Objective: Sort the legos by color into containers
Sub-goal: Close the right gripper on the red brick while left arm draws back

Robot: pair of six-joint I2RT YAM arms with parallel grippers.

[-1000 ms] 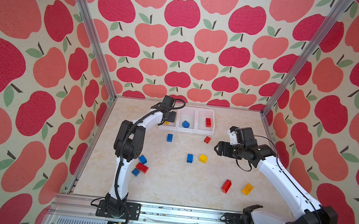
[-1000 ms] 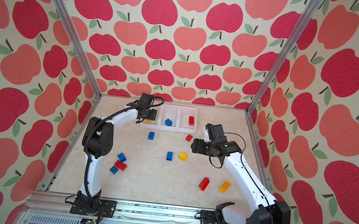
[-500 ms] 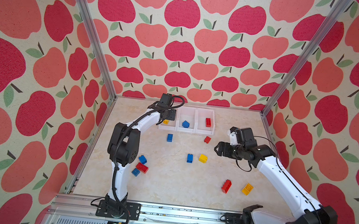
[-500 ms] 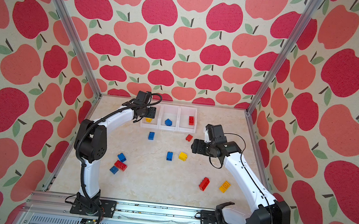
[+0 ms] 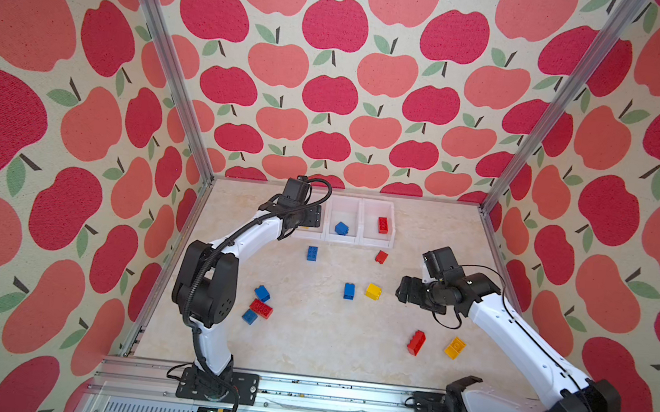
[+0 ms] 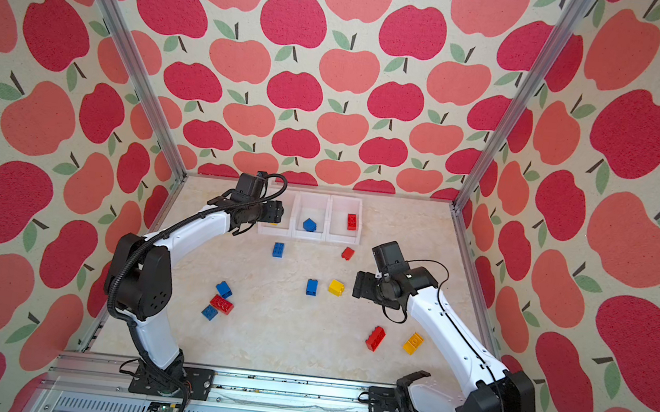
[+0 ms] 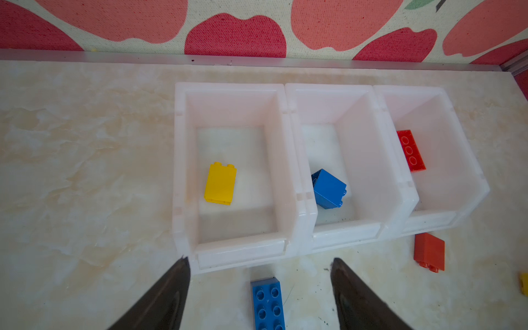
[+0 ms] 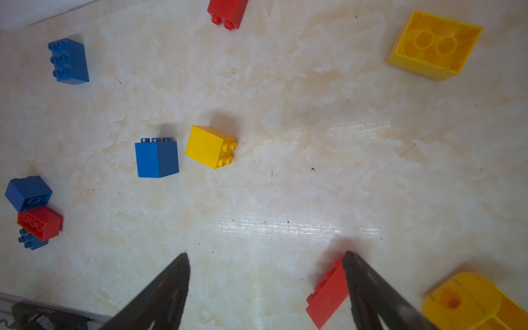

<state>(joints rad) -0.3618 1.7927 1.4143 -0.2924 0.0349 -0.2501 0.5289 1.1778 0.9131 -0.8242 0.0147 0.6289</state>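
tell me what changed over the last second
The left gripper opened its fingers and drew back from over the left bin, its elbow swinging out to the left. The yellow brick now lies free in that bin, apparently just let go. The right gripper, open, moved a little toward the front, and the loose bricks stayed about where they were.

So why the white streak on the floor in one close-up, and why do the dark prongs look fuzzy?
Right wrist view: light glares off the glossy beige marbled tabletop as a streak, and the right tool, too near the lens, blurs. Left wrist view: the left tool blurs likewise; the white translucent plastic bins look sharp. Both top views: even light, soft shadows.
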